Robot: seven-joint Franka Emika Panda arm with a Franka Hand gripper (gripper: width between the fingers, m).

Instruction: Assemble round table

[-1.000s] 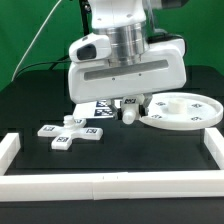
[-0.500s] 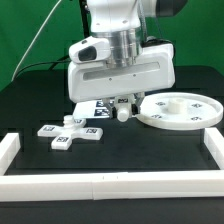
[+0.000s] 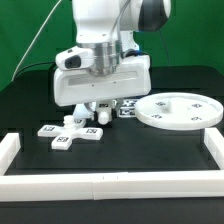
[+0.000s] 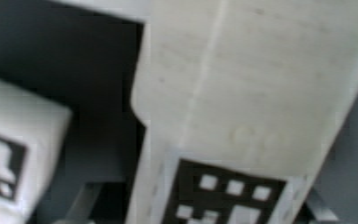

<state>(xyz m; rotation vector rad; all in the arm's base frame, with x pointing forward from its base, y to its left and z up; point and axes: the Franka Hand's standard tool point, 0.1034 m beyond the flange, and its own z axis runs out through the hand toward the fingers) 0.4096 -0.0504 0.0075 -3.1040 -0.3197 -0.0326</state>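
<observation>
Leg (image 3: 103,114) in hand, we see the gripper (image 3: 102,106), clamped on it, has swung away from the round top (image 3: 181,110) toward the exterior view's left. It now hangs near the cross-shaped base (image 3: 72,132), so we judge letting go of the leg on the black tabletop comes next.

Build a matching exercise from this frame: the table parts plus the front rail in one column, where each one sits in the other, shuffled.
Things:
1. disc top
2. cross-shaped base
3. leg
4. front border rail

Places:
A. held in the jaws of the gripper
B. along the near edge of the black tabletop
C. flat on the tabletop, at the exterior view's right
D. flat on the tabletop, at the exterior view's left

Pairs: 1-C, 2-D, 3-A, 4-B
</observation>
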